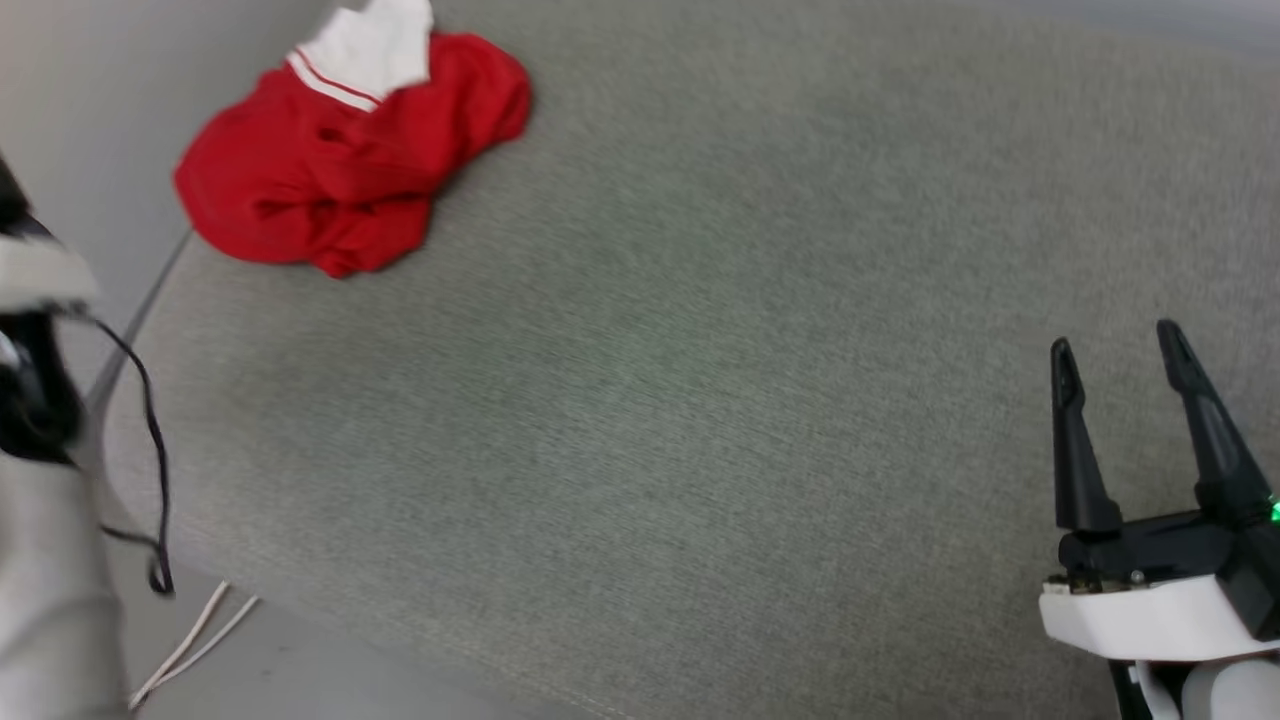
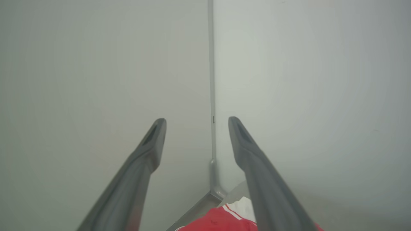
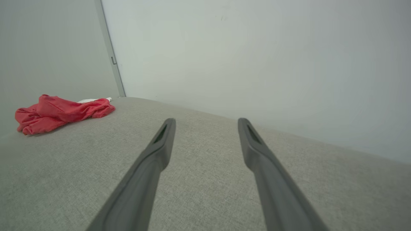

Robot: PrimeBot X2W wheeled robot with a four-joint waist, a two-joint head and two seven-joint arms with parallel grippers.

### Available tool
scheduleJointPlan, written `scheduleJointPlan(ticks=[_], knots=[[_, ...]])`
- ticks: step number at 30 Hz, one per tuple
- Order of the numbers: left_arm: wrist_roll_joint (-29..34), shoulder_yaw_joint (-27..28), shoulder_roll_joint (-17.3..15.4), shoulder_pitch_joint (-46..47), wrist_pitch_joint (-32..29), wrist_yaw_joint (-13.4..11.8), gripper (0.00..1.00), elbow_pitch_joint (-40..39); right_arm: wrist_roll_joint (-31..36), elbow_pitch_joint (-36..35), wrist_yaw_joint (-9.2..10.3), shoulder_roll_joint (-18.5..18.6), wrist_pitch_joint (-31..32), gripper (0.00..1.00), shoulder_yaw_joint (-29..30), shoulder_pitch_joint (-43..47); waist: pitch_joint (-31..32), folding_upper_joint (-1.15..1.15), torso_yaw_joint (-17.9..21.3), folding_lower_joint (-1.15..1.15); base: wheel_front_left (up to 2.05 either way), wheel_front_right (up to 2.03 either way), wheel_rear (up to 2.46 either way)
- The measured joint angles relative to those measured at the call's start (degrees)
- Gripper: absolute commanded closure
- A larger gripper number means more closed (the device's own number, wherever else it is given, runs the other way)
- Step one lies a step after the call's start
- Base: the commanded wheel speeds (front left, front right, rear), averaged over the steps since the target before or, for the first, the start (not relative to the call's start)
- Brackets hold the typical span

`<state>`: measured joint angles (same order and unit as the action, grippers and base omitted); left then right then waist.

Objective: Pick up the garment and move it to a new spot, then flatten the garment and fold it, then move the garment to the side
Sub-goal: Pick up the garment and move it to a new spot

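The garment (image 1: 350,170) lies crumpled in a red heap with a white striped-trim sleeve on top, at the far left corner of the grey fabric surface (image 1: 700,400). My right gripper (image 1: 1117,345) hovers open over the near right part of that surface, far from the garment, with nothing between its fingers. The right wrist view has the same open gripper (image 3: 206,123) and the garment (image 3: 57,112) far off to the left. My left gripper (image 2: 196,123) is open and empty, pointing at the wall corner, with the garment (image 2: 221,221) just below its fingers.
Pale walls meet in a corner with a grey strip (image 2: 211,80) behind the garment. My left arm (image 1: 35,400) stands at the left edge, off the surface, with a black cable (image 1: 155,450) hanging from it. White cables (image 1: 190,640) lie on the floor below.
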<state>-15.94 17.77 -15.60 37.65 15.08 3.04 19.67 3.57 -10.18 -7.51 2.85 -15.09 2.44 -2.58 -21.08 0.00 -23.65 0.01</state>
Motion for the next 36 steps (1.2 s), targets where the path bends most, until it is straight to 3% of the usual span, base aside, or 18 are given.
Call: scheduleJointPlan(ticks=[8, 15, 20, 24, 27, 30, 36], knots=[[-2.8, 0.7, -11.8, 16.8, -3.2, 3.0, 0.0, 16.6, 1.1, -4.5, 0.0, 0.0, 0.0, 0.0, 0.6, -2.5, -7.7, 0.0, 3.6, 0.0, 0.0, 0.0, 0.0], [-5.2, -5.3, -19.4, 26.0, -16.4, 4.2, 0.0, 27.8, 1.6, -8.2, 0.0, 0.0, 0.0, 0.0, 0.0, -3.7, -12.0, 0.0, 7.0, 0.0, 0.0, 0.0, 0.0], [-15.8, -15.7, -21.4, 27.6, -32.5, 4.4, 0.0, 27.4, 2.1, -10.2, 0.0, 0.0, 0.0, 0.0, -0.4, -4.4, -14.5, 0.0, 8.6, 0.0, 0.0, 0.0, 0.0], [-24.6, -21.6, -25.7, 26.8, -45.4, 4.4, 0.0, 24.9, 2.5, -11.4, 0.0, 0.0, 0.0, 0.0, -0.9, -4.6, -16.1, 0.0, 9.5, 0.0, 0.0, 0.0, 0.0], [-31.7, -24.9, -27.0, 25.1, -53.8, 4.4, 0.0, 22.4, 2.8, -12.2, 0.0, 0.0, 0.0, 0.0, -1.1, -5.1, -17.2, 0.0, 10.1, 0.0, 0.0, 0.0, 0.0], [-37.7, -26.6, -27.9, 23.6, -58.6, 4.4, 0.0, 20.0, 3.2, -13.0, 0.0, 0.0, 0.0, 0.0, -1.2, -5.2, -18.3, 0.0, 10.6, 0.0, 0.0, 0.0, 0.0], [-40.3, -31.8, -28.7, 20.3, -60.8, 4.4, 0.0, 18.6, 3.8, -13.9, 0.0, 0.0, 0.0, 0.0, -1.4, -5.7, -20.3, 0.0, 11.1, 0.0, 0.0, 0.0, 0.0]])
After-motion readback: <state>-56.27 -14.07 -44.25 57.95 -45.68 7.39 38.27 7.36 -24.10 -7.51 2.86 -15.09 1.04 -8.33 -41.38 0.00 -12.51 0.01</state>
